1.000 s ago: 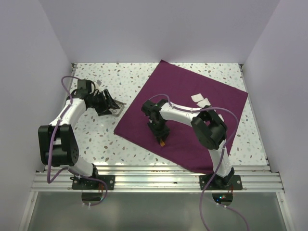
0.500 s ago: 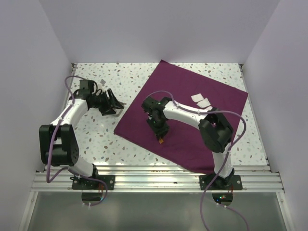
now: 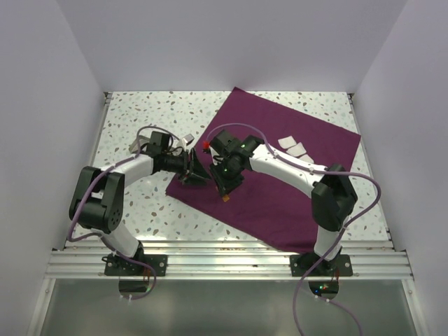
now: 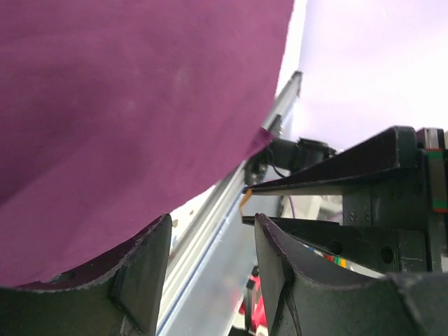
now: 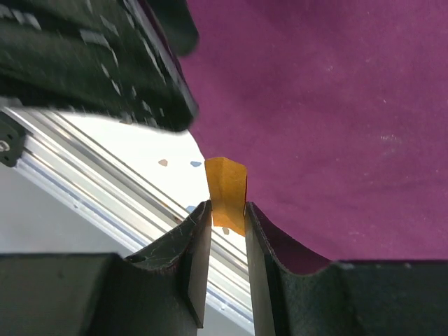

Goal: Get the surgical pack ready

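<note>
The right gripper (image 5: 227, 210) is clenched on a small orange tab (image 5: 225, 183). The tab stands up between the two fingertips, above the left part of the purple cloth (image 5: 336, 105), just inside the cloth's left corner. The wrist view does not show whether the tab touches the cloth.

The left gripper (image 4: 210, 259) is released. Its fingers stand apart with nothing between them, and it points at the right gripper from just beside the cloth's far-left edge, a little up from the left corner. Whether it touches the cloth cannot be told. The two grippers are close together at that edge.

The cloth lies spread flat as one large square sheet, turned so that its corners point far, right, near and left. Its only visible load is the white gauze squares (image 3: 287, 142), which lie side by side near the right corner, well apart from both grippers. The right arm reaches across the middle of the sheet.

The speckled table (image 3: 140, 119) shows as a broad stretch left of the cloth, with a small grey tray on it, and the cloth's far corner reaches the table's far edge. The cloth's right corner comes close to the table's right edge. Its near corner reaches the aluminium rail (image 3: 210, 246) at the table's near side. White walls (image 3: 231, 42) close in the table on the left, far and right sides of the cloth.
</note>
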Controlling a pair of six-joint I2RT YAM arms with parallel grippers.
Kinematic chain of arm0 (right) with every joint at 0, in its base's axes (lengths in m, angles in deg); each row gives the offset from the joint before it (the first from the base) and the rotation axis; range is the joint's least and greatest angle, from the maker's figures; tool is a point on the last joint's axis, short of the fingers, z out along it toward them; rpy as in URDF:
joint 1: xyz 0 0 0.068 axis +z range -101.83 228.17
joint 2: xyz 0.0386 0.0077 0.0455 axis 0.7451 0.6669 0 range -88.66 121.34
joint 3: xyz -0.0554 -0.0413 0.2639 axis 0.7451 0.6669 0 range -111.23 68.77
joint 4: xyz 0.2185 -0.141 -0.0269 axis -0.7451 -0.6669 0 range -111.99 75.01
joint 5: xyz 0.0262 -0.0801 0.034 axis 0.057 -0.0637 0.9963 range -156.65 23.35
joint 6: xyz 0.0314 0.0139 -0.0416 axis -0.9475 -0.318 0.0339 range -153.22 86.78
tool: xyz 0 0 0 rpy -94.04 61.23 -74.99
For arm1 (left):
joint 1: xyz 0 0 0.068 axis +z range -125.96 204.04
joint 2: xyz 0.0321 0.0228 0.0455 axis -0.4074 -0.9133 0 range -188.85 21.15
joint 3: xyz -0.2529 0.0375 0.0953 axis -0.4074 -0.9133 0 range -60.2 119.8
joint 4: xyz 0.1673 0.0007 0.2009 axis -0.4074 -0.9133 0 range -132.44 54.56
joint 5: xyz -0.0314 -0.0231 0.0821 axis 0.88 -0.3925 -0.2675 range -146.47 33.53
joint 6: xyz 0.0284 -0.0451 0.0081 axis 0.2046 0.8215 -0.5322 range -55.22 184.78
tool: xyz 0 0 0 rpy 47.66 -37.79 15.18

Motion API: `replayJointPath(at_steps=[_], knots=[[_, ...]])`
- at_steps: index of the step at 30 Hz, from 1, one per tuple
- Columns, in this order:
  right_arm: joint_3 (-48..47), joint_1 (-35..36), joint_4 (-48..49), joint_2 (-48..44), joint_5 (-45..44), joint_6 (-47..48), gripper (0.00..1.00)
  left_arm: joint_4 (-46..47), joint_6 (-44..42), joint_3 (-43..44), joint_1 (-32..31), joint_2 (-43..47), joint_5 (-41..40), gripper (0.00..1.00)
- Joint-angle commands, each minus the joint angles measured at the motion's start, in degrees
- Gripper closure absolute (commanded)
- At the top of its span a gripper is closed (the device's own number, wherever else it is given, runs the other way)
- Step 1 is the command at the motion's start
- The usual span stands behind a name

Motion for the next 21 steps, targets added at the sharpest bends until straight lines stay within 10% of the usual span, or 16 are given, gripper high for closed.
replayJointPath(at_steps=[1,21], knots=[[-2.5,0.0,1.3,-2.2,2.6,1.9,0.7,5.8,1.3,0.0,-0.4,-0.1,7.0,0.46],[-2.5,0.0,3.3,-3.0,2.6,0.7,0.7,7.9,3.4,1.2,-4.4,-4.0,11.3,0.6]])
